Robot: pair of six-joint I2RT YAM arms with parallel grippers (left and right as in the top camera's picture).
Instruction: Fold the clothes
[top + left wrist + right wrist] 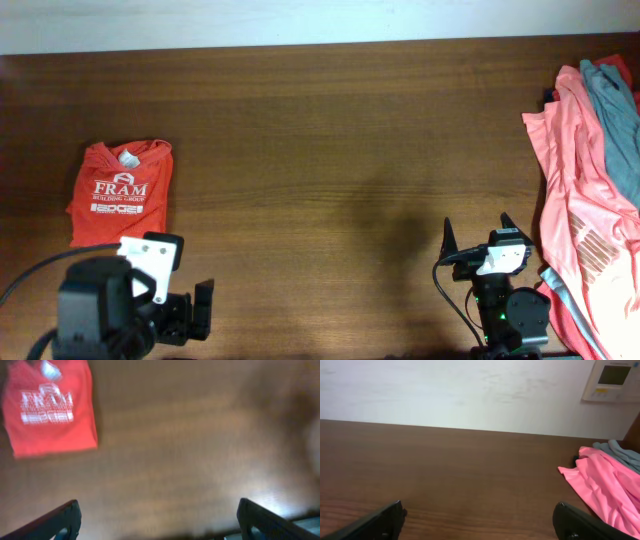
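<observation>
An orange-red T-shirt [121, 191] with white "FRAM" print lies folded into a neat rectangle at the left of the table; it also shows in the left wrist view [49, 407], upper left. A heap of salmon-pink shirts [582, 200] with a grey garment [612, 110] on it lies at the right edge; the right wrist view shows them [602, 482] at right. My left gripper [190, 310] [159, 520] is open and empty near the front edge, below the folded shirt. My right gripper [478, 232] [479, 520] is open and empty, just left of the pink heap.
The brown wooden table [330, 150] runs up to a white wall [460, 390] at the back. A white wall panel [612, 380] hangs at the upper right. Black cables [450, 290] trail by both arm bases at the front.
</observation>
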